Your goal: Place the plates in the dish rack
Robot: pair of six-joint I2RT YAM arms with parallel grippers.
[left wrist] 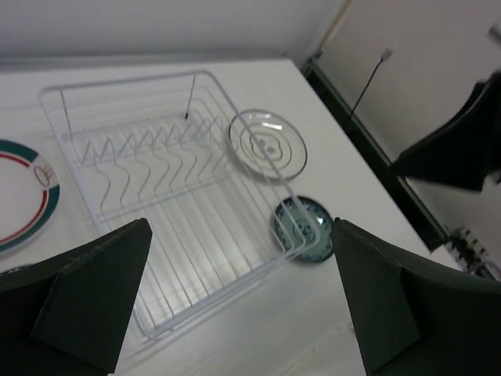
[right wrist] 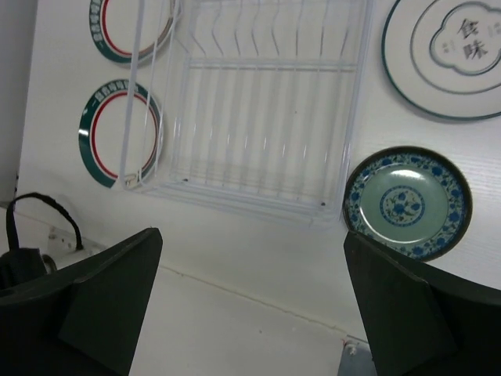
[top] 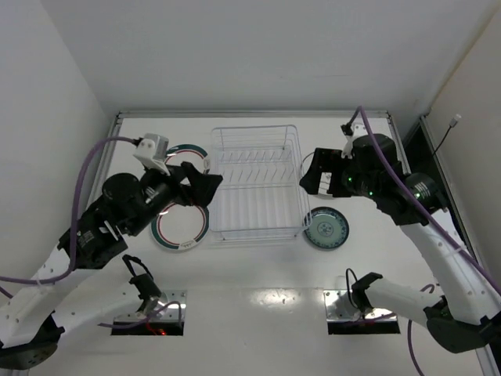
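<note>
The dish rack (top: 258,235) stands empty mid-table; it also shows in the left wrist view (left wrist: 228,291) and the right wrist view (right wrist: 235,192). Two white plates with green and red rings lie flat left of it, one near (top: 182,229) (right wrist: 119,131), one far (top: 188,155) (right wrist: 129,27) (left wrist: 23,196). The teal plate (top: 326,229) (left wrist: 305,227) (right wrist: 407,202) lies by the rack's near right corner. My left gripper (top: 205,186) (left wrist: 243,305) is open and empty above the rack's left edge. My right gripper (top: 313,176) (right wrist: 250,305) is open and empty right of the rack.
A white plate with a thin green rim and printed characters (right wrist: 446,55) (left wrist: 268,143) lies right of the rack, mostly under my right gripper in the top view. White walls close in the table on three sides. A dark gap runs along the right edge (top: 427,149).
</note>
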